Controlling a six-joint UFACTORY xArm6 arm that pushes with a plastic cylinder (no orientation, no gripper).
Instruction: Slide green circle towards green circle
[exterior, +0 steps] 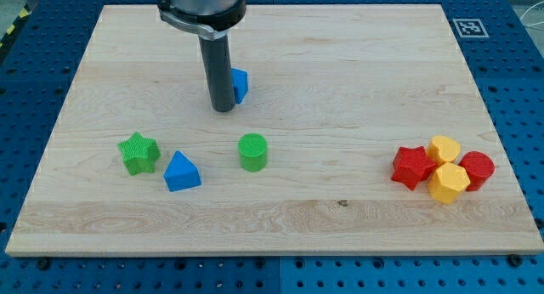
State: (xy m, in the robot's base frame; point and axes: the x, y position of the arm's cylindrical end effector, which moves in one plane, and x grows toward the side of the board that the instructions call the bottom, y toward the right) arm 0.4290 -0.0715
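Observation:
A green circle block (252, 152) stands on the wooden board (340, 73), a little left of the middle. My tip (223, 110) is above it in the view and slightly to its left, apart from it. Right behind my tip, a blue block (240, 85) is partly hidden by the rod, so its shape is unclear. A green star block (138, 153) lies at the view's left. A blue triangle block (182, 172) lies between the star and the circle, a bit lower.
At the view's right a cluster sits close together: a red star (413, 166), a red cylinder (477, 170), a yellow heart and a yellow hexagon block (444, 149) (448, 183). A fiducial tag (468, 27) marks the board's top right corner.

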